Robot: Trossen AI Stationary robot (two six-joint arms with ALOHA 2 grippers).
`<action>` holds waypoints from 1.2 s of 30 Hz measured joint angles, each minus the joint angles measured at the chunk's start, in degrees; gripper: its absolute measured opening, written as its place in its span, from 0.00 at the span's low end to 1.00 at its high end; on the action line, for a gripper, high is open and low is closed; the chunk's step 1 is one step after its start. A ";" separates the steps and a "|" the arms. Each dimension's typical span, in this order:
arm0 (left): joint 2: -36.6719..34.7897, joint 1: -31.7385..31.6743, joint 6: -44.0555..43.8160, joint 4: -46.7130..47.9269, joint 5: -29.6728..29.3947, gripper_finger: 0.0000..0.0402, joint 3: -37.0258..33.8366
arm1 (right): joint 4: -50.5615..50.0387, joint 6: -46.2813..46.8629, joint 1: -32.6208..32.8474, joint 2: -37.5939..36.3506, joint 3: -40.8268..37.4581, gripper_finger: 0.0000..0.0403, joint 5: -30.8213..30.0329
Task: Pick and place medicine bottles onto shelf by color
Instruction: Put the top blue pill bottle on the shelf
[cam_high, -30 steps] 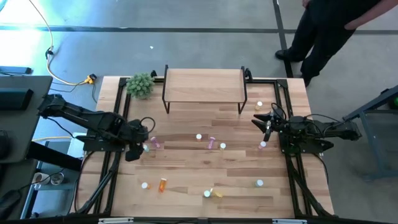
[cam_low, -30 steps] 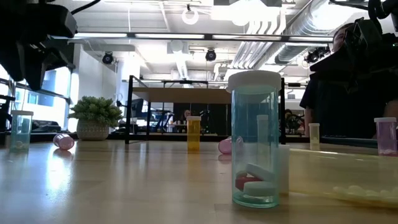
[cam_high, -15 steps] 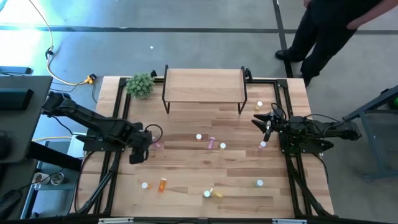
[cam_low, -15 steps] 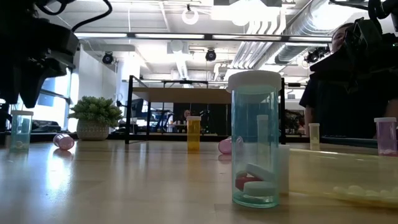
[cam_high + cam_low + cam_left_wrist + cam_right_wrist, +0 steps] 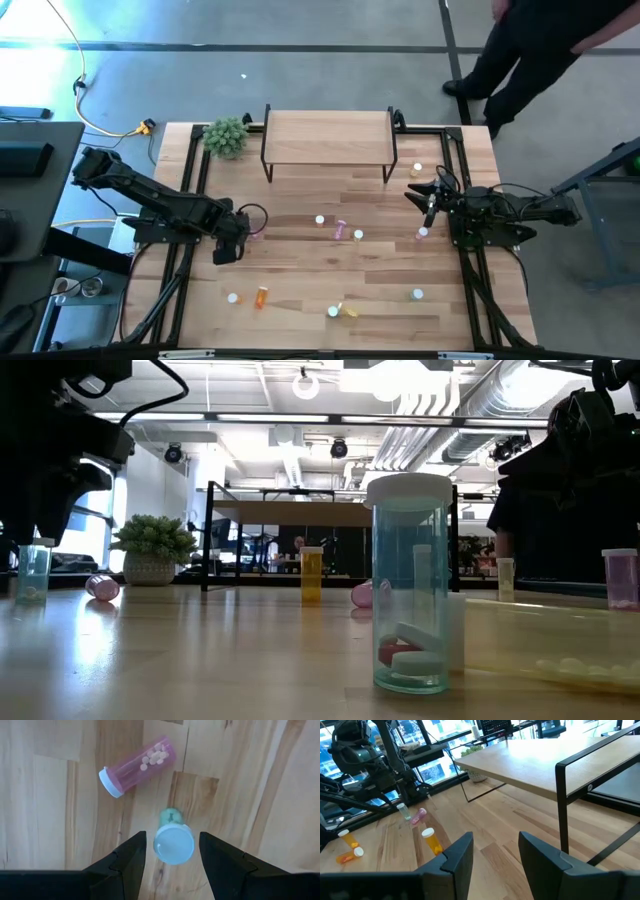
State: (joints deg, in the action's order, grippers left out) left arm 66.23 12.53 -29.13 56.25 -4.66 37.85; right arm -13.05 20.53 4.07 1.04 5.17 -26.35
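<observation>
A green medicine bottle (image 5: 173,843) stands upright on the table, white cap up, next to a pink bottle (image 5: 137,767) that lies on its side. My left gripper (image 5: 172,851) points down over the green bottle, open; its fingers stand on either side of the cap without touching it. In the low view the green bottle (image 5: 33,570) stands just below that gripper. My right gripper (image 5: 412,193) waits open at the table's right side, pointing level toward the left. The shelf (image 5: 328,137) stands at the far middle with a bare top.
More bottles are scattered about: two upright and a pink one lying (image 5: 342,228) mid-table, an orange one (image 5: 262,296) and a yellow one (image 5: 343,311) near the front, a pink one (image 5: 422,233) on the right. A plant (image 5: 226,136) stands beside the shelf. A person (image 5: 530,50) stands beyond the far right corner.
My left gripper has come down, ending over the green bottle, and has tipped to point more steeply down. Its fingers have kept the same gap. No bottle has moved.
</observation>
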 joint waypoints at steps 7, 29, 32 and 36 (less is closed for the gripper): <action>1.93 0.00 -0.74 0.05 -0.75 0.43 -0.01 | 0.00 0.01 0.00 0.01 0.01 0.37 0.02; 2.04 0.00 -2.23 0.02 -1.58 0.26 -0.01 | 0.01 0.00 0.01 0.02 0.01 0.37 0.01; 2.04 0.00 -2.21 0.02 -1.57 0.29 -0.02 | 0.01 0.00 -0.01 0.02 0.00 0.37 0.00; 2.04 -0.18 -2.20 0.18 -1.51 0.29 0.60 | -0.01 0.00 -0.01 0.02 0.02 0.37 0.01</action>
State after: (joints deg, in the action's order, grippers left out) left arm 68.27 12.35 -31.33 56.43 -6.17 38.44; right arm -13.06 20.53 4.05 1.06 5.19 -26.34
